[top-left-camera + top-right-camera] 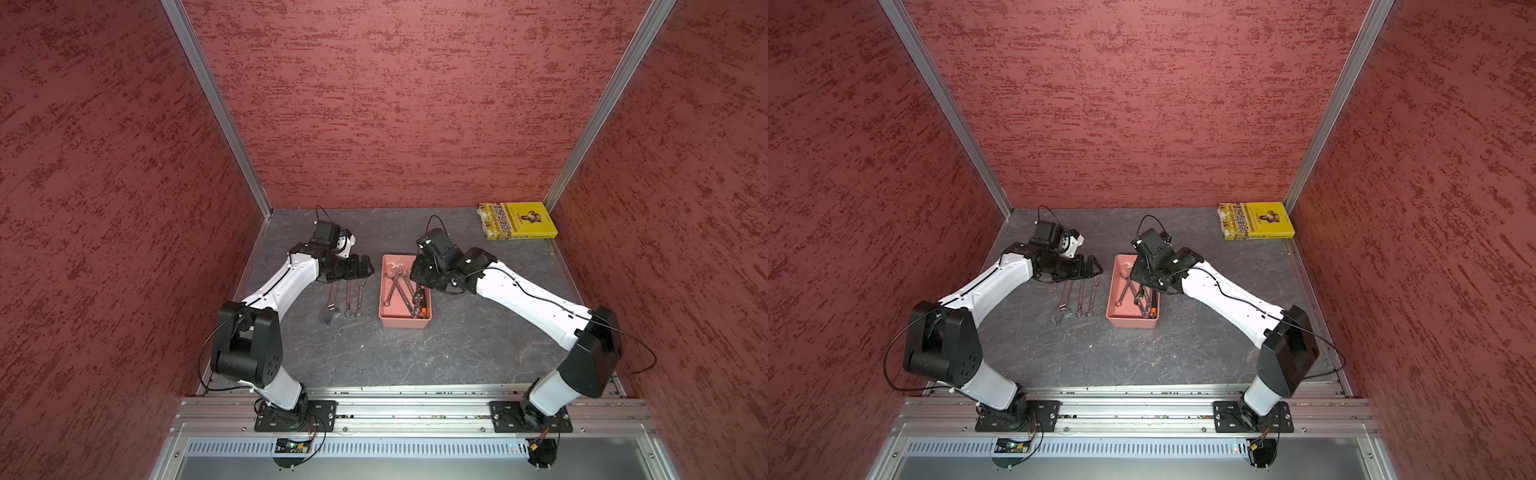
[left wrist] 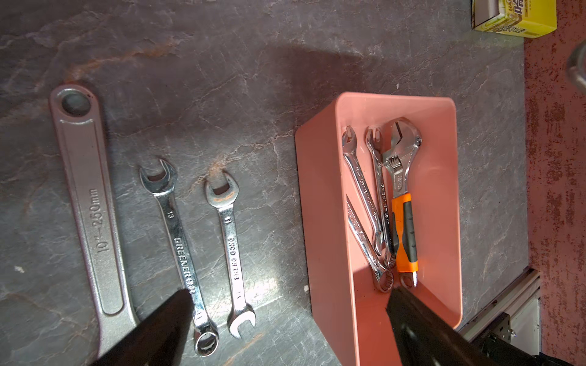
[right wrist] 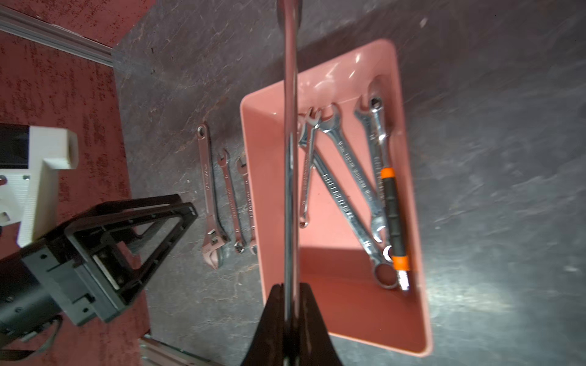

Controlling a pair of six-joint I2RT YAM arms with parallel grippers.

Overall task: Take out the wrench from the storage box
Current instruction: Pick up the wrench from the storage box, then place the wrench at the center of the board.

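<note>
R gripper point(image 3: 290, 286) clamped tight on slim chrome steel wrench point(image 3: 290, 152), gripped at one end. Wrench's long axis runs straight out in line w/ fingers, seen edge-on. Free end points past fingertips, crossing salmon-pink plastic storage box point(image 3: 336, 310) on the side nearest three steel wrenches point(image 3: 230, 196) laid on grey slate-look table point(image 3: 491, 158). Tilt: can't tell. L gripper point(image 2: 290, 291) jaws wide apart, holding nothing, by those three's far ends.

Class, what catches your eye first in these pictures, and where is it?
The salmon-pink storage box stands mid-table with a tangle of wrenches inside. The right gripper is shut on a wrench above it. Three wrenches lie in a row beside the box, and a yellow book sits in the far corner.
</note>
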